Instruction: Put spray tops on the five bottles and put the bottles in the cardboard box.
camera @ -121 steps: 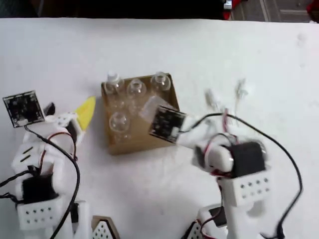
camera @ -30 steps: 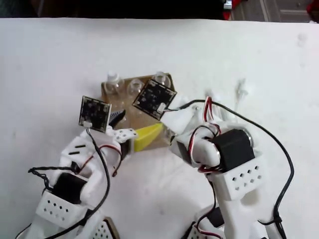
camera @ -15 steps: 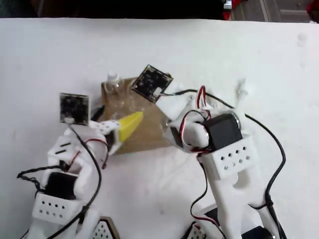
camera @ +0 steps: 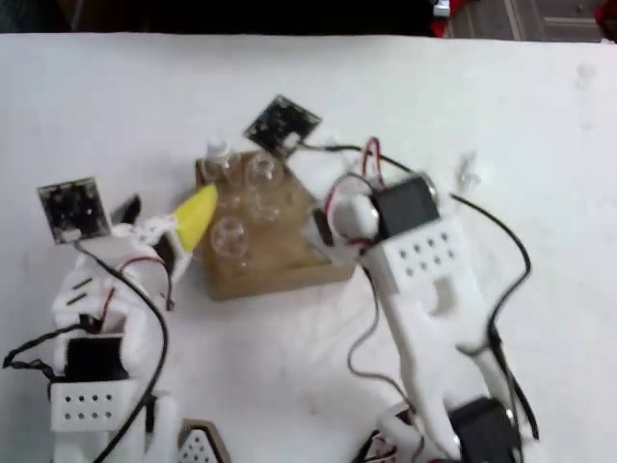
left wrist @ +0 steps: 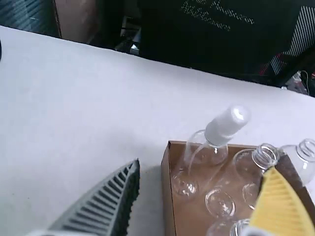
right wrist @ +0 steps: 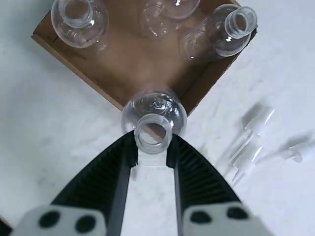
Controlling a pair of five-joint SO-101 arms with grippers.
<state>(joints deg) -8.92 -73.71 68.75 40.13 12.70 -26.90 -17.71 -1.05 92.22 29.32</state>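
The cardboard box (camera: 270, 275) sits mid-table with clear bottles in it. One bottle (left wrist: 204, 150) wears a white spray top (left wrist: 227, 123); the others, like the bottle (camera: 229, 236), are uncapped. My right gripper (right wrist: 151, 147) is shut on the neck of an open clear bottle (right wrist: 153, 114), held at the box's rim (right wrist: 199, 88). The right arm (camera: 415, 241) stretches over the box's right side. My left gripper (left wrist: 202, 172) is open beside the box's left edge, with the yellow finger (camera: 193, 217) against the box and nothing held.
Loose white spray tops (right wrist: 251, 145) lie on the white table right of the box, seen in the high view as spray tops (camera: 468, 174). The table's far edge (left wrist: 147, 54) meets a dark background.
The right arm has stretched forward, carrying its bottle toward the box's right side. The left arm has drawn back to the left, off the box.
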